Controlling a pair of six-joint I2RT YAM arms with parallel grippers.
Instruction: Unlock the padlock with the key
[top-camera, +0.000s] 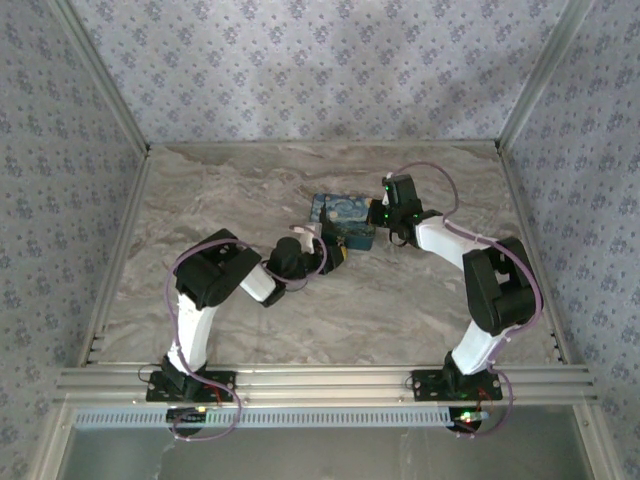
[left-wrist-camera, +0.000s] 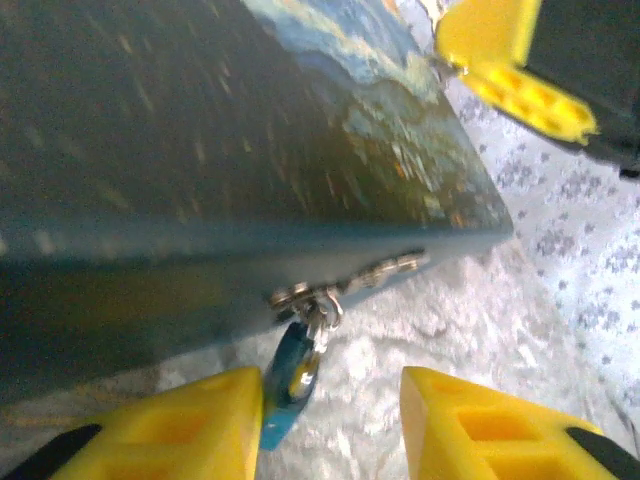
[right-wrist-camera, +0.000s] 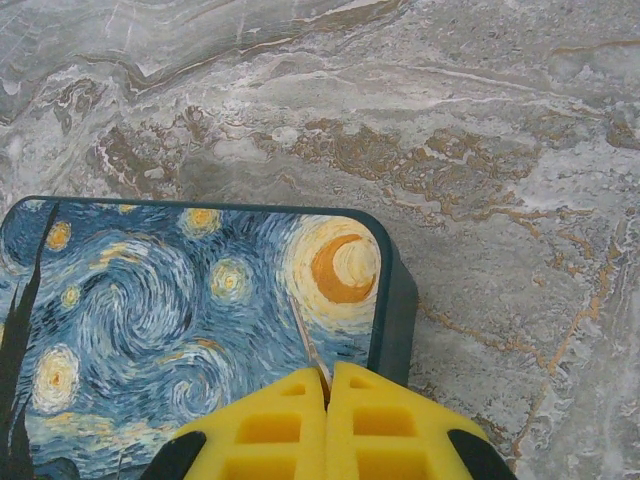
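Your left gripper (left-wrist-camera: 330, 400), jaws apart at the bottom of the frame, is the nearer: the padlock (left-wrist-camera: 314, 312) hangs just above their gap, dangling lengthwise from the front edge of the tin (left-wrist-camera: 200, 150); your right gripper (right-wrist-camera: 327, 378) is clenched shut over the lid

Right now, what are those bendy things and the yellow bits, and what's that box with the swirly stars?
They are two robot arms, a left arm and a right arm, bolted to a table. One picture looks down from above; the other two come from a camera on each wrist. The yellow bits are each arm's hand. On the table sits a painted tin with a tiny padlock on its side, something blue hanging there. The left hand is open by the padlock, holding nothing. The right hand is shut over the lid.
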